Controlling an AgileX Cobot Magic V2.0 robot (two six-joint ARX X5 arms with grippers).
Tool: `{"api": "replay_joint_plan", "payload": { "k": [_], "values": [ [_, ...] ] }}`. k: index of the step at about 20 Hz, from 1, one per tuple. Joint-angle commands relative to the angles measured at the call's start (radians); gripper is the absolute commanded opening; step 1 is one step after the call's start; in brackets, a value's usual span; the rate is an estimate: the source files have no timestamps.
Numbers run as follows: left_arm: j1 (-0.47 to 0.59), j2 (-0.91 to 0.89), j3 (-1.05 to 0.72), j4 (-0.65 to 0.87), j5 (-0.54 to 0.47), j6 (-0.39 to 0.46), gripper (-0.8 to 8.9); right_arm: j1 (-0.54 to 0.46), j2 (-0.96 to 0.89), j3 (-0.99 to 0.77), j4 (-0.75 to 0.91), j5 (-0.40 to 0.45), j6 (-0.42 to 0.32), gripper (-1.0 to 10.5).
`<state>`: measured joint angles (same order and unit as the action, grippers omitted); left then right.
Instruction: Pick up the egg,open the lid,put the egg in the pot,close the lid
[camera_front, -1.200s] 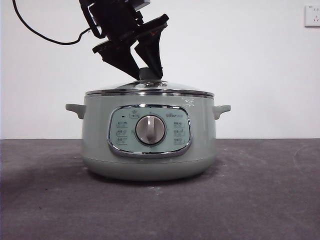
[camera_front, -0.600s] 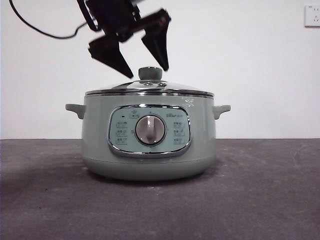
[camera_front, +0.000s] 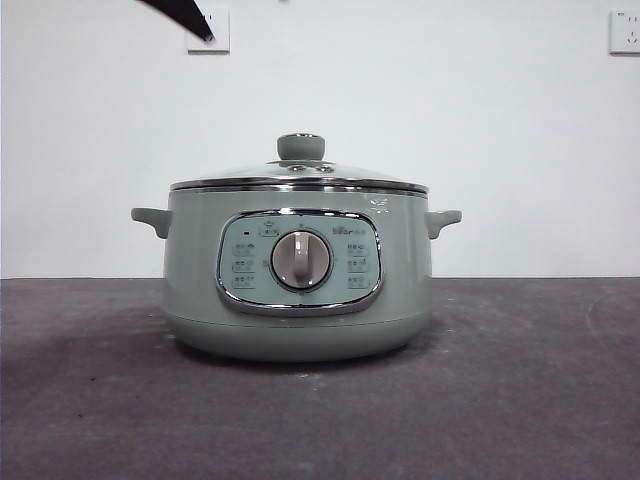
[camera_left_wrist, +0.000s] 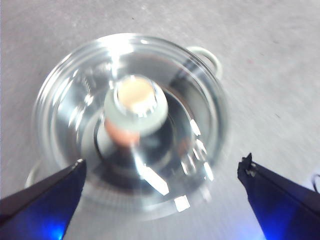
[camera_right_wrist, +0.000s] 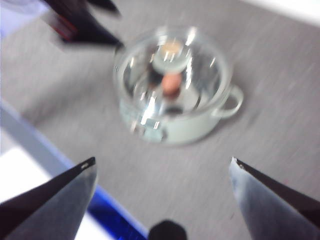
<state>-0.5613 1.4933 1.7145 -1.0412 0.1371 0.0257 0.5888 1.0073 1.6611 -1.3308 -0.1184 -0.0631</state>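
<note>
With the egg (camera_left_wrist: 121, 134) inside the pot (camera_front: 298, 290) and the lid (camera_front: 299, 175) seated, the left gripper (camera_left_wrist: 162, 187) hangs released above the pot, the right gripper (camera_right_wrist: 162, 192) likewise empty, so the task looks finished

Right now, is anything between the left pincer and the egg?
Yes. The glass lid sits closed on the pot, covering the egg seen through the glass inside. The left pincer hangs open above the lid, touching nothing. The egg is already in the pot.
</note>
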Motion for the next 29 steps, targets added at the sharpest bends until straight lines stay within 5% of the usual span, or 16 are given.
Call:
{"api": "replay_joint_plan", "payload": {
  "k": [1,3,5,6,24,26,29],
  "values": [
    [-0.003,-0.08,0.01,-0.094,0.01,0.001,5.61,0.002,0.029,-0.003,-0.035,-0.038,0.008,4.4],
    [-0.002,-0.144,0.01,-0.159,0.06,0.001,4.86,0.002,0.048,-0.003,-0.039,-0.068,0.009,4.0],
    [-0.002,-0.197,0.01,-0.205,0.108,0.003,0.83,0.002,0.062,-0.003,-0.039,-0.094,0.002,0.5],
    [-0.002,-0.22,0.01,-0.221,0.11,0.004,0.02,0.002,0.068,-0.003,-0.039,-0.093,-0.002,0.0],
    [0.007,-0.271,0.01,-0.237,0.074,0.048,-0.03,0.002,0.08,-0.003,-0.036,-0.085,0.02,0.0],
    [0.064,-0.308,0.006,-0.141,0.0,0.064,-0.03,0.002,0.08,-0.003,-0.036,-0.085,0.02,0.0],
    [0.195,-0.423,-0.06,0.13,0.033,0.103,-0.03,0.002,0.078,-0.003,-0.036,-0.085,0.02,0.0]
  ]
}}
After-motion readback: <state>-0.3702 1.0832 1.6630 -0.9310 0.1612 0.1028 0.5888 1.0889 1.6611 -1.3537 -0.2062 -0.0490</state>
